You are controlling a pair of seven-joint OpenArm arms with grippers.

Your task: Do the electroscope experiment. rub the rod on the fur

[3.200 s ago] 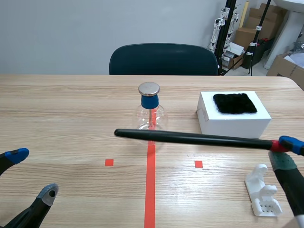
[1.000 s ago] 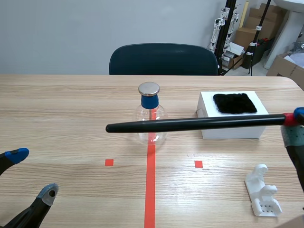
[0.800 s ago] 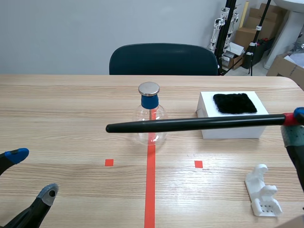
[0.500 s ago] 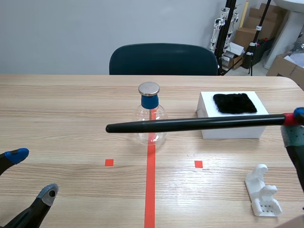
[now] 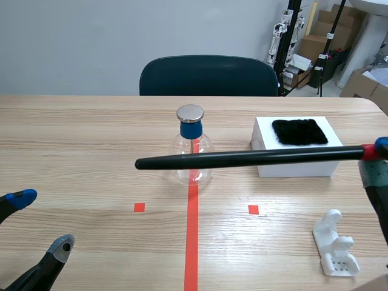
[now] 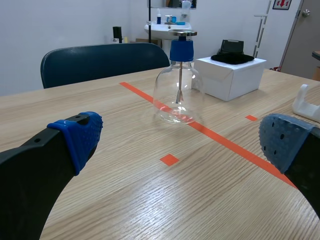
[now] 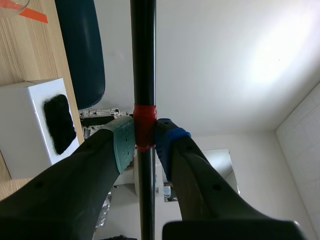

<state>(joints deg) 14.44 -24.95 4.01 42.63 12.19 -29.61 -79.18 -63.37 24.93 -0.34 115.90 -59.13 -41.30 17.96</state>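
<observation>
R hand [image 5: 371,156] is clamping the black rod [image 5: 242,159] at its red band, w/ pads pressing on both sides, well to the right of the electroscope [image 5: 193,148]. Rod is hanging roughly level above the desk [image 5: 91,151], crossing in front of the electroscope's glass bulb, w/ its free tip ending just left of it. Fur [image 5: 299,131], a black patch, is lying on top of a white box [image 5: 291,168] to the right of the electroscope & slightly behind it. In scene view the rod is passing across the box's front, apart from the fur. L hand [image 5: 41,221] is sitting wide open w/ nothing betw. its pads, near-left of the electroscope, low over the desk. A white plastic stand [image 5: 335,245] is lying near-right of the electroscope. A dark chair [image 5: 209,76] is standing behind the electroscope, at the desk's far side.
</observation>
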